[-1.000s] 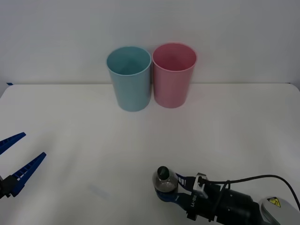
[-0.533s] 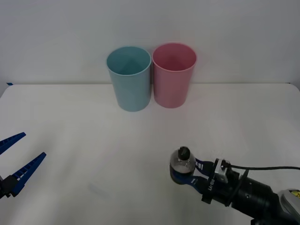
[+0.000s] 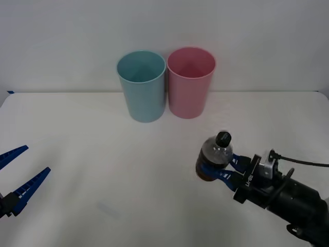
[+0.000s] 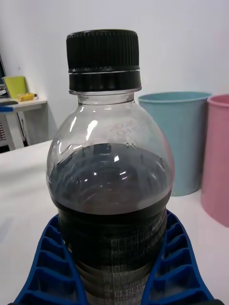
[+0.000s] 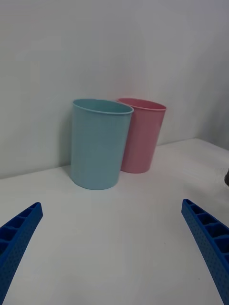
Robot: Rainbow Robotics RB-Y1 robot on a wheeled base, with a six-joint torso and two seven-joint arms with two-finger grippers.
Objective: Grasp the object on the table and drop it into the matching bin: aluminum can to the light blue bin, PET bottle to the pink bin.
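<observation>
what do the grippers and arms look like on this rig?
Both grippers have blue ribbed, wedge-shaped fingers: left gripper, right gripper. The right arm is black and cylindrical, with white lettering on a black wrist block, a silver bracket and a thin black cable.

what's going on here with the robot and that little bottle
The right gripper is shut on a small PET bottle of dark brown liquid with a black cap, holding it upright between its blue fingers, above the near right of the white table. The pink bin and the light blue bin stand side by side at the far edge, and the bottle is short of both. The left gripper waits open at the near left.
</observation>
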